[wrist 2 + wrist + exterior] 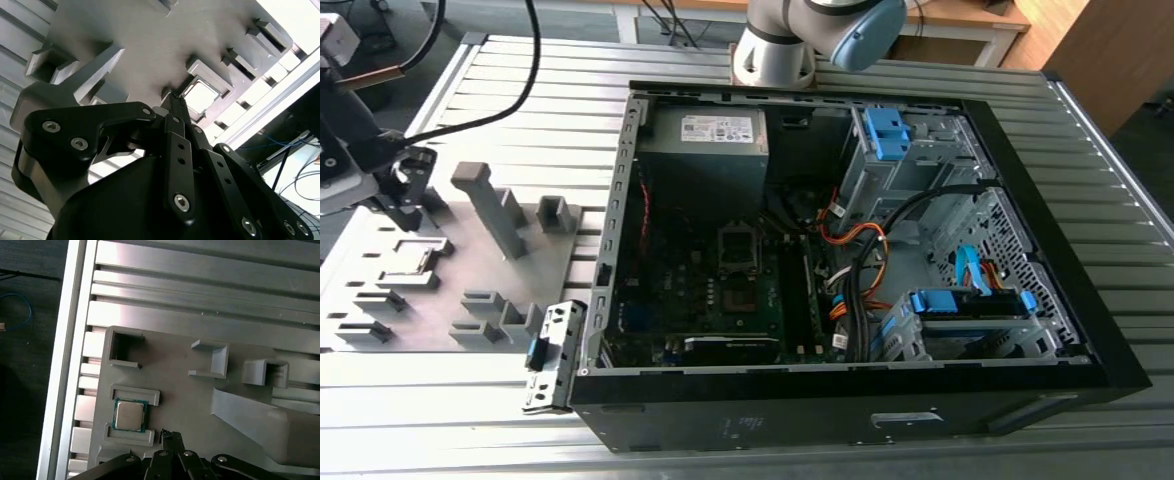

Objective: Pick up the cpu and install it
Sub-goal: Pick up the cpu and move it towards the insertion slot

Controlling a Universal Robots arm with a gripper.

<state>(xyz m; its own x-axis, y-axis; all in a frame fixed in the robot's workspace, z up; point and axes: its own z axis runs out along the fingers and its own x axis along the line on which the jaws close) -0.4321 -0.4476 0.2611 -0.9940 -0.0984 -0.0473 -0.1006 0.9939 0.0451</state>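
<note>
Your gripper [175, 99] is right up against the lens in the second wrist view. Its black tips are pinched together with nothing between them, as far as I can tell from that angle. The cpu [129, 415] is a small square chip with a silvery face and a greenish edge. It lies flat in its pocket on the grey fixture plate [185, 395], just beside the tips.

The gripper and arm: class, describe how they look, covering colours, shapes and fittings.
The gripper is matte black, built of angular linked bars and plates fastened with silver hex-socket screws. In the exterior view the arm is a silvery-grey tube with a pale blue joint cap, and a black cable runs to its wrist end.
</note>
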